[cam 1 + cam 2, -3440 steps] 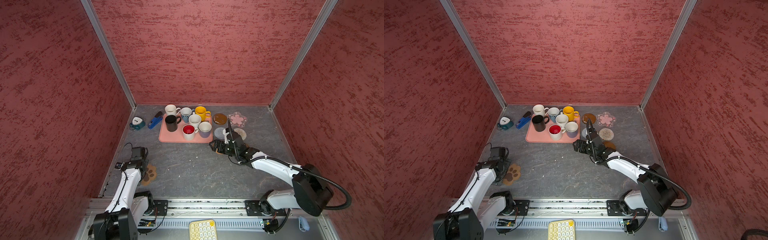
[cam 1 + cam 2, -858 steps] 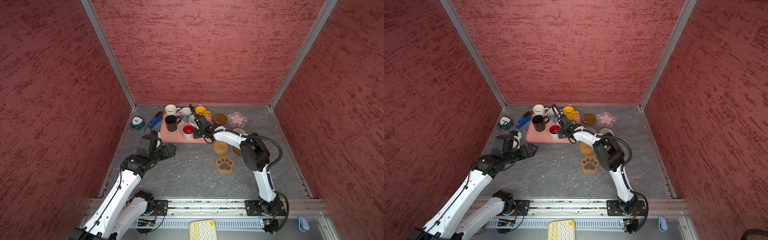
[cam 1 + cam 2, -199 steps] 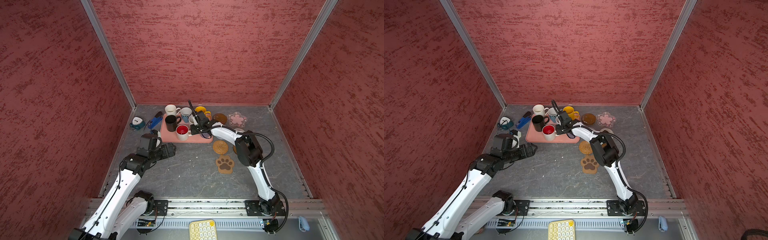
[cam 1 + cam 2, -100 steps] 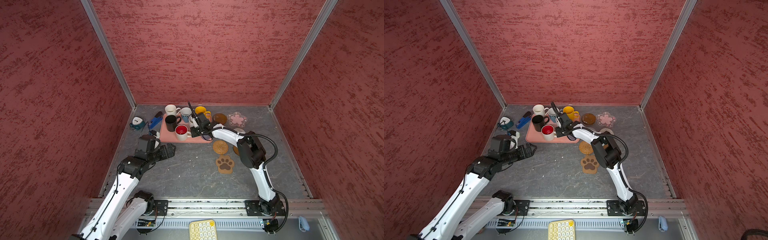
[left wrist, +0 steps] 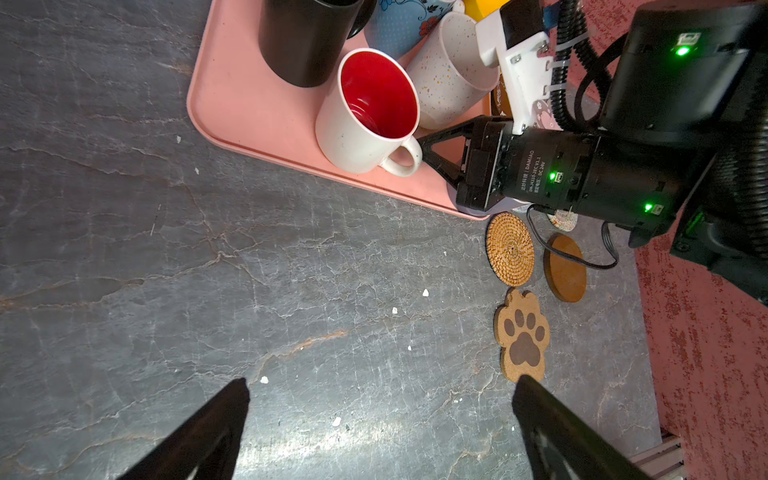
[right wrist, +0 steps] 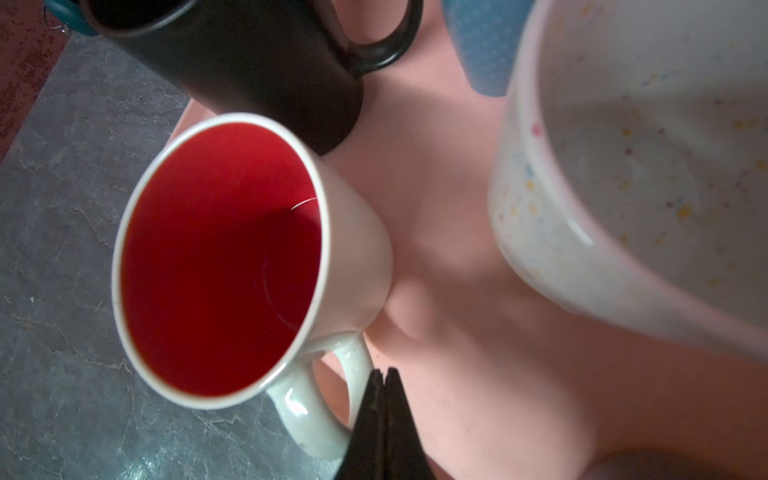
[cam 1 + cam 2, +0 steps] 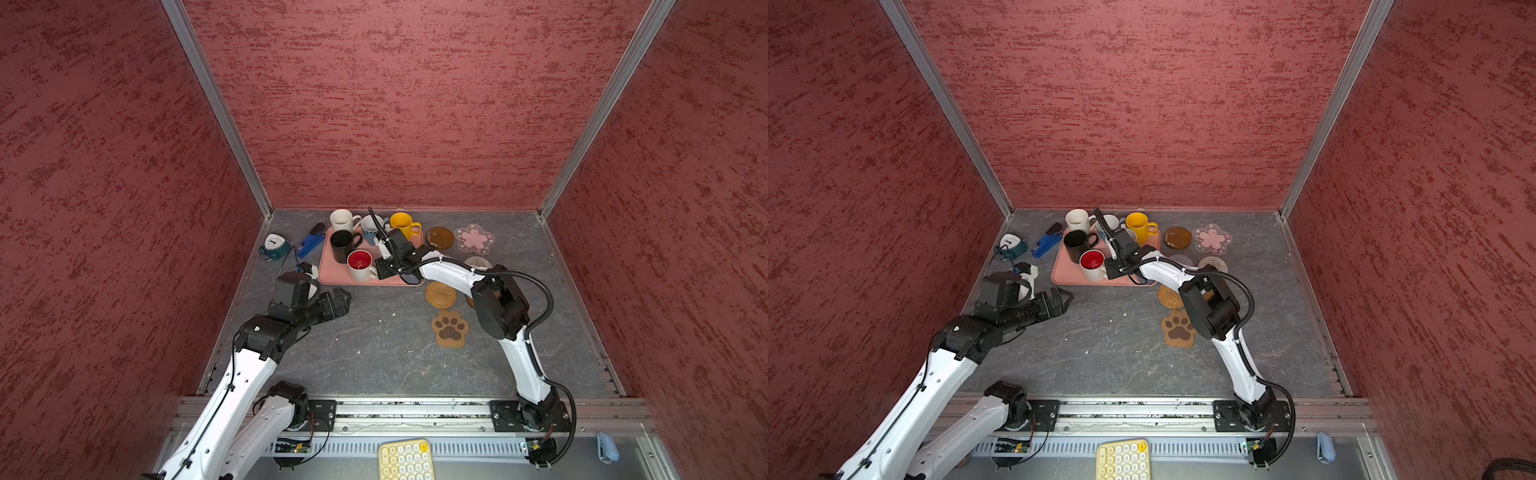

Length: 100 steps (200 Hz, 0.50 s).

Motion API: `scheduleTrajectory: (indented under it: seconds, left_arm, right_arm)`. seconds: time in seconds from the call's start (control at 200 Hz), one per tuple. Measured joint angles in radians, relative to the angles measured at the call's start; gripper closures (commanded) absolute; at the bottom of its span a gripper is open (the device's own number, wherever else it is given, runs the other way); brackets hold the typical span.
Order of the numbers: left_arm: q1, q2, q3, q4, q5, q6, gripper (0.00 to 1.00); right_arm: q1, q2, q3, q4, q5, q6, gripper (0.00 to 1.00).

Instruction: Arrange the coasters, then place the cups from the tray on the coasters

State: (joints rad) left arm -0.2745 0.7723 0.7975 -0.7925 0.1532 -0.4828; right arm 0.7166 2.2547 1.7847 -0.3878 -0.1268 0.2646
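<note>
At the front ledge: keypad (image 7: 404, 459). Further in, left gripper (image 7: 341, 300): hovers over bare table (image 7: 374, 365) just short of the tray (image 7: 330, 272), fingers wide apart, holding nothing.

Over on the right, flat on the table: paw coaster (image 7: 449, 328), then rattan coaster (image 7: 440, 294) just behind it, and an amber disc (image 5: 565, 272) beside the rattan one.

Beyond, at the tray's near edge: red-lined mug (image 7: 359, 264), upright, handle turned toward the right gripper (image 6: 384, 372). Right gripper: reaches in low over the tray, fingers pressed together on nothing, tip right at the handle. Touching or not, impossible to tell.

Behind on the tray: black mug (image 7: 343, 245), speckled mug (image 5: 449, 79), blue mug (image 7: 370, 228), yellow mug (image 7: 401, 222). At the far rim: white mug (image 7: 343, 219).

Farthest right, off the tray: far amber disc (image 7: 439, 237) and flower coaster (image 7: 474, 239), side by side.
</note>
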Motion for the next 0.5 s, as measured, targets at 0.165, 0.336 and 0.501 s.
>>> scheduleTrajectory:
  seconds: [0.165,0.336,0.501]
  left_arm:
    - [-0.001,0.000,0.000,0.000,0.000,-0.002,0.00]
    - [-0.001,0.015,0.000,0.000,-0.001,-0.002,0.00]
    - [-0.002,0.029,0.000,0.000,0.000,-0.002,0.00]
  right_arm:
    - [0.000,0.000,0.002,-0.003,0.000,-0.011,1.00]
    - [0.001,0.000,0.008,-0.007,-0.003,-0.031,1.00]
    - [0.002,0.000,0.008,-0.016,0.002,-0.046,1.00]
